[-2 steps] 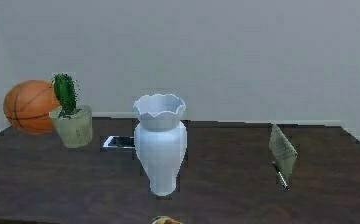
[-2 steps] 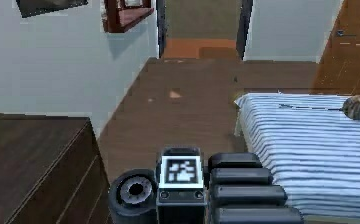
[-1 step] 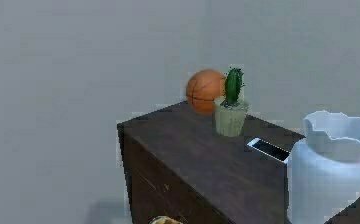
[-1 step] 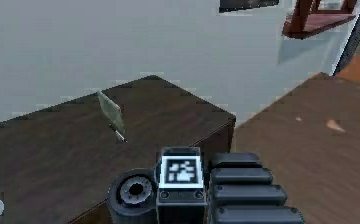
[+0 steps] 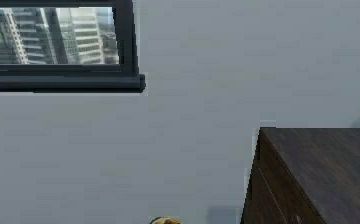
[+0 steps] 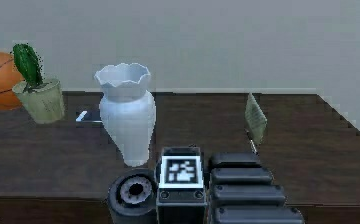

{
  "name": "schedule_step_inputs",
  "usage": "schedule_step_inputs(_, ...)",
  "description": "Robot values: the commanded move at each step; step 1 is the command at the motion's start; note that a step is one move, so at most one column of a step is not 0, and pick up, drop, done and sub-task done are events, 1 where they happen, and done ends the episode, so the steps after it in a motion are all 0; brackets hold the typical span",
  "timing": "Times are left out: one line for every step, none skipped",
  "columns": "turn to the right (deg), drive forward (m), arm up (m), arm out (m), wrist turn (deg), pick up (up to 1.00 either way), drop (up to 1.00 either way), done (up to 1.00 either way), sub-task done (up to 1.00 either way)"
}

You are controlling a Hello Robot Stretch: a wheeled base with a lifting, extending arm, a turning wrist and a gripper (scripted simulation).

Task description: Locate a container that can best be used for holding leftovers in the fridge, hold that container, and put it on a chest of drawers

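A dark wooden chest of drawers stands at the forward view's lower right, and its top spreads across the arm side view. The arm's dark segments and a white marker square rise from the bottom edge. Left of the marker sits the gripper's dark round body, low over the wooden top. I cannot make out its far end, so I cannot tell whether it holds anything. A white vase with a wavy rim stands just behind the gripper.
An orange basketball and a potted cactus sit at the top's far left. A small pale item lies beside the vase, and a greenish flat object leans at the right. A window is on the grey wall.
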Motion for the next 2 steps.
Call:
schedule_step_inputs(0.0, 0.0, 0.0, 0.4, 0.0, 0.0, 0.0, 0.0, 0.0)
schedule_step_inputs(0.0, 0.0, 0.0, 0.0, 45.0, 0.0, 0.0, 0.0, 0.0)
